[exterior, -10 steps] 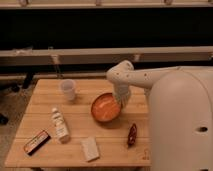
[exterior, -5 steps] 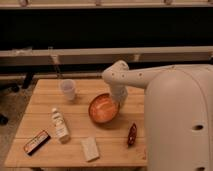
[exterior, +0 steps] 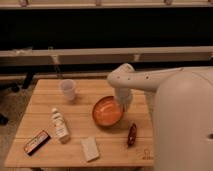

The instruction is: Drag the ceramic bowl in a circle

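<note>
The ceramic bowl [exterior: 106, 111] is a round, shallow orange bowl with a darker rim. It sits on the wooden table [exterior: 45, 107], right of the middle. My white arm reaches in from the right and bends down to the bowl. My gripper [exterior: 122, 101] points down at the bowl's far right rim, touching or just inside it. The gripper's tips look blurred.
A translucent white cup [exterior: 68, 89] stands at the back left. A small clear bottle [exterior: 60, 125], a dark bar with an orange label [exterior: 36, 142] and a white packet [exterior: 90, 148] lie at the front left. A dark red object [exterior: 132, 134] lies just front-right of the bowl.
The bowl and my gripper first slid left, then came back to the right and a little toward the table's front. The other objects have not moved.
</note>
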You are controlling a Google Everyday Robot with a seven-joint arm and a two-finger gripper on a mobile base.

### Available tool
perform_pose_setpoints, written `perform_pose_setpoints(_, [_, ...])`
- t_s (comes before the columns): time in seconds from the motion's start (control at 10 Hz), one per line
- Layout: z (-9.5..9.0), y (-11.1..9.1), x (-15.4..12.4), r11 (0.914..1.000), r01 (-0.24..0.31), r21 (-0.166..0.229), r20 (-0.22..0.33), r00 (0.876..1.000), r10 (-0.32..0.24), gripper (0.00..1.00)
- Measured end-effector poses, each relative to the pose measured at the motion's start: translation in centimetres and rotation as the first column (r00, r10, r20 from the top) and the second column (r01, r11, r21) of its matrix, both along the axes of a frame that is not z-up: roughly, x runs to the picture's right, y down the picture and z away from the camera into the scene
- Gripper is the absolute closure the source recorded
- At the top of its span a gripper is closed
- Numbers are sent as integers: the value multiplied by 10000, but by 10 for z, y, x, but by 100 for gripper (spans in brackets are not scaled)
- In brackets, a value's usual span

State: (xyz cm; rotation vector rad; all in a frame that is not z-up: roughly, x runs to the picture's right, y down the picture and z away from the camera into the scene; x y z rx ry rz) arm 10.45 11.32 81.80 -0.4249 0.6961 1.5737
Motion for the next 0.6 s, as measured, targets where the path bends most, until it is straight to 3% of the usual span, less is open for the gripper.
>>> perform_pose_setpoints(0.2, [2,-4,-7,9999,123,-92,218,9997,-121,92])
perform_pose_setpoints(0.3, [0,-1,-12,9995,201,-248,306,9993,-194,98])
perform_pose_setpoints(0.6, [-1,6,9,9977,-69,-680,-348,9994,46,100])
